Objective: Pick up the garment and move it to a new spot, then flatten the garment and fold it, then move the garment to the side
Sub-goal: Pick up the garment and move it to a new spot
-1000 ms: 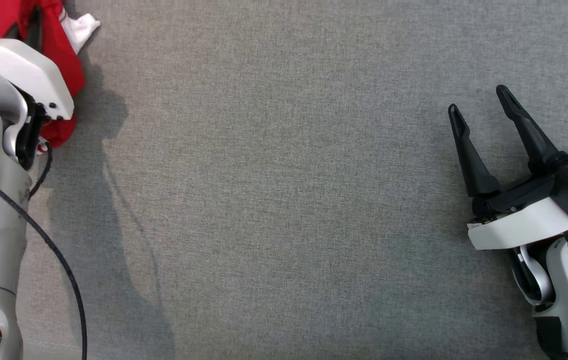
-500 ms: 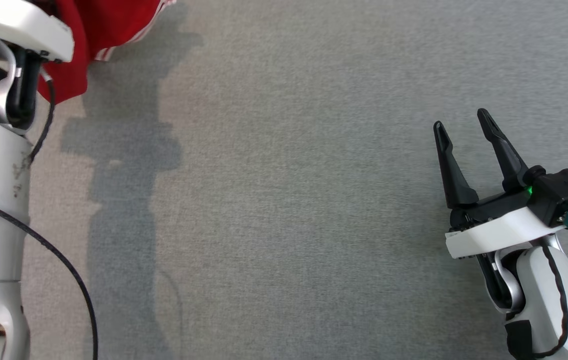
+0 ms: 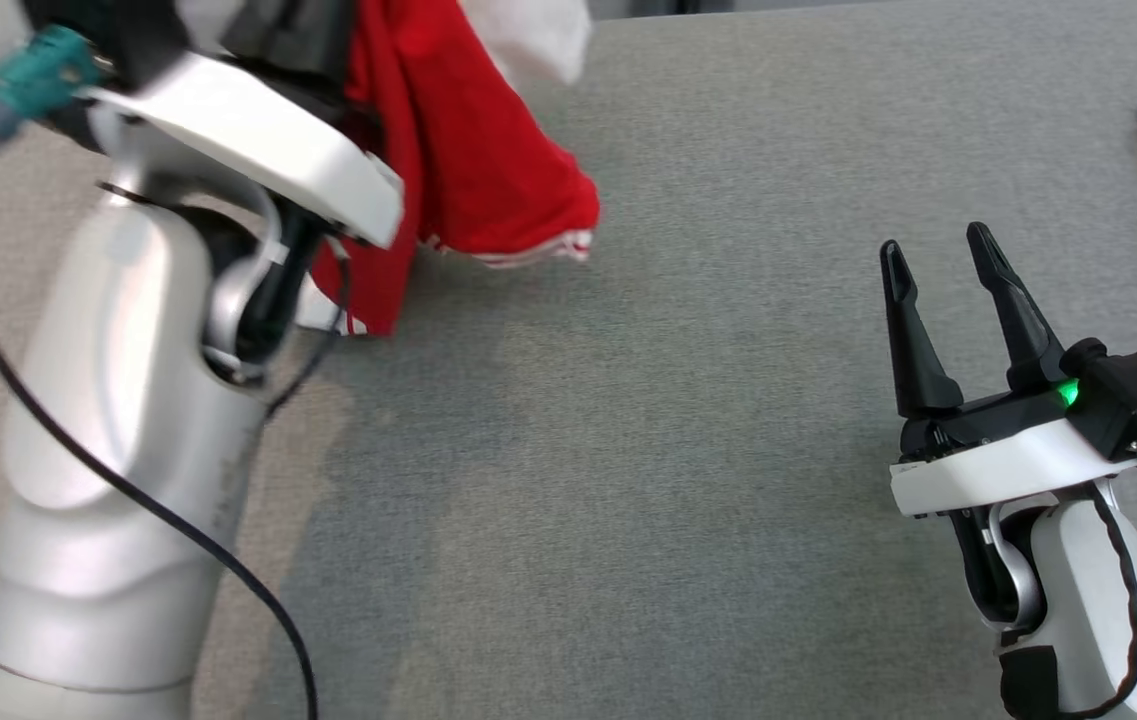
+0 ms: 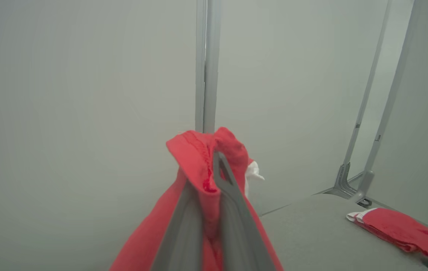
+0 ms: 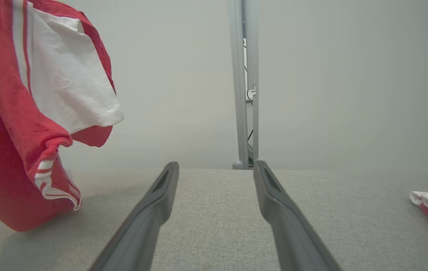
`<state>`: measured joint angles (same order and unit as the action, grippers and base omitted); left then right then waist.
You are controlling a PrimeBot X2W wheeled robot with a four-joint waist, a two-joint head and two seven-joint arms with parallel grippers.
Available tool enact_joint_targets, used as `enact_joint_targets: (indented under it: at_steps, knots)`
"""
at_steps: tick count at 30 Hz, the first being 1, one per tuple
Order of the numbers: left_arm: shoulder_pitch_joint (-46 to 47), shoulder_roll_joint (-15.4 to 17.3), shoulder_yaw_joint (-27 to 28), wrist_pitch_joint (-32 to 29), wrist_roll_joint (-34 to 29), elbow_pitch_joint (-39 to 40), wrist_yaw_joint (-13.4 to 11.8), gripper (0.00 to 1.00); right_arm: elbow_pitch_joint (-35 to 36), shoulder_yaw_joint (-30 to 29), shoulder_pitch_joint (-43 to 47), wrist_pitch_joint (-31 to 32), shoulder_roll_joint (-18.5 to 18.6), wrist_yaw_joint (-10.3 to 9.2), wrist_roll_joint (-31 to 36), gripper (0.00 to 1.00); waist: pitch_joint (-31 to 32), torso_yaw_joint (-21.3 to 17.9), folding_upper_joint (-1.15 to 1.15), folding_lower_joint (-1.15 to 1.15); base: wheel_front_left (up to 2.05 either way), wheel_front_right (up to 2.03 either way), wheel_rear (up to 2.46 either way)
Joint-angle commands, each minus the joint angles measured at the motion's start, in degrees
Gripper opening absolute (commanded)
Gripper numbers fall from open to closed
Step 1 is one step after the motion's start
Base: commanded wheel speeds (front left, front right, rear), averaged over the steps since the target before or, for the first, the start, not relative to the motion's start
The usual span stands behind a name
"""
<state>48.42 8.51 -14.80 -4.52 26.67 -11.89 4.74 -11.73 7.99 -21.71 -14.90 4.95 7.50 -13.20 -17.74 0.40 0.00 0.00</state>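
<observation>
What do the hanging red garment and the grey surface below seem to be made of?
Red garment: soft matte knit, likely cotton jersey; it drapes in limp folds, with stitched hems and white striped trim. Grey surface: matte woven textile covering; a fine heathered weave shows in the right wrist view. Exact fibre cannot be told.
</observation>
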Motion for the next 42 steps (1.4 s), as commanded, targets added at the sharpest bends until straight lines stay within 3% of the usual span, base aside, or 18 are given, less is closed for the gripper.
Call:
enact_joint_targets:
  at_steps: [1,8,16,18,25,30,35,42]
  knots:
    - [-1.32,-0.72,-1.58,-0.13,-1.29,1.03,-0.63,0.00,0.43,-0.23,0.50,-0.37,-0.13,-0.02,-0.32,1.00,0.23,-1.78,0.00,0.00,0.00,0.00,0.00]
    - [-5.01,-4.26,-12.16,1.30,-6.85,-1.79,-2.78,0.00,0.88,-0.28,-0.20,-0.37,-0.67,-0.02,-0.71,1.00,-0.50,-7.19,0.00,0.00,0.00,0.00,0.00]
    - [-6.96,-5.49,-25.45,4.60,-5.76,-9.44,-7.35,0.01,1.37,-1.34,-0.78,-0.37,-1.29,-0.02,-1.47,1.00,-1.61,-12.65,0.00,0.00,0.00,0.00,0.00]
    - [-6.67,-5.42,-28.89,5.36,-4.34,-10.46,-8.45,1.00,1.60,-1.84,-0.76,-0.37,-1.36,-0.02,-1.68,1.00,-1.71,-13.19,0.00,0.00,0.00,0.00,0.00]
    - [-6.11,-5.44,-38.79,6.86,1.61,-11.47,-9.65,1.00,2.04,-3.91,-0.48,-0.38,-0.76,-0.02,-1.27,1.00,-0.81,-12.12,0.00,0.00,0.00,0.00,0.00]
    - [-5.56,-5.44,-40.92,8.96,4.77,-10.98,-10.53,1.00,2.38,-4.52,-0.31,-0.38,-0.09,-0.02,-0.90,1.00,0.74,-9.93,0.00,0.00,0.00,0.00,0.00]
    - [-4.76,-5.06,-37.51,14.24,7.06,-12.05,-12.75,1.00,1.62,-3.63,0.19,-0.37,1.25,-0.02,-0.54,1.00,3.64,-6.25,0.00,0.00,0.00,0.00,0.00]
    - [-6.63,2.34,-30.48,18.67,6.63,-11.77,-16.51,1.00,-0.66,-1.28,1.25,-0.36,3.59,-0.02,-0.40,1.00,7.41,-0.59,0.00,0.00,0.00,0.00,0.00]
